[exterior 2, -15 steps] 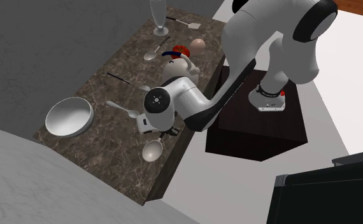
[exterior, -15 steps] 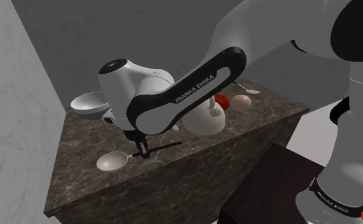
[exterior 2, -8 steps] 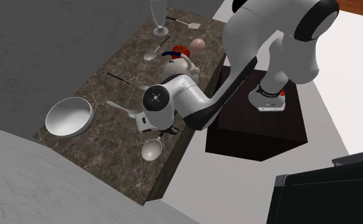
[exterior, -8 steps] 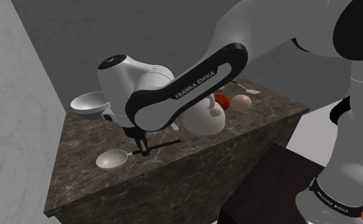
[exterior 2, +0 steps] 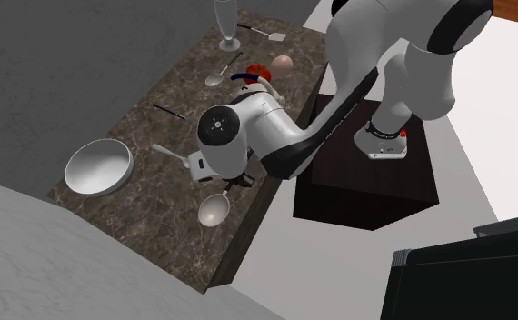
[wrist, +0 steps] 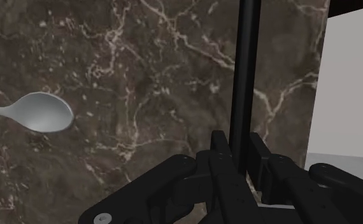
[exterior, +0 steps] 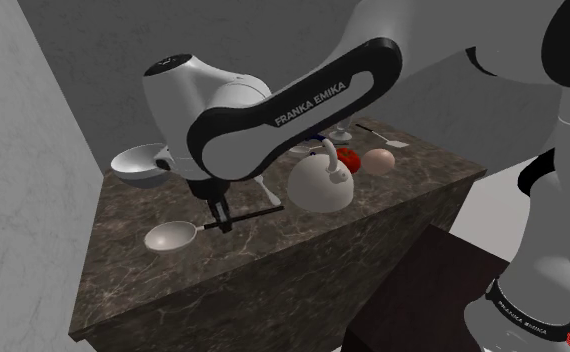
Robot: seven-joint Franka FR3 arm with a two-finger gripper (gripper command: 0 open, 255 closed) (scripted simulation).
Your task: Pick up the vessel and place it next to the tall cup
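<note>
1. Up close, the wrist view gives me the grip: the end effector (wrist: 240, 156) is clamped on a thin black handle (wrist: 247, 76), one finger on each side, above the dark marbled surface (wrist: 142, 57). A pale spoon (wrist: 43, 112) lies off to one side.
2. From the shoulder view I see that this handle belongs to the vessel (exterior: 170, 236), a small pale bowl near the surface's edge on the stand's side. I cannot tell whether it touches the stone.
3. My second exterior view shows the tall cup (exterior 2: 225, 23), a clear stemmed glass, at the far end, well apart from the vessel.
4. Between them stand a white kettle (exterior: 321, 182), a red item (exterior: 350, 158) and a peach egg shape (exterior: 378, 160). A large grey bowl (exterior 2: 98, 166) sits near the wall.
5. The arm (exterior 2: 284, 145) hides part of the kettle in the second exterior view.
</note>
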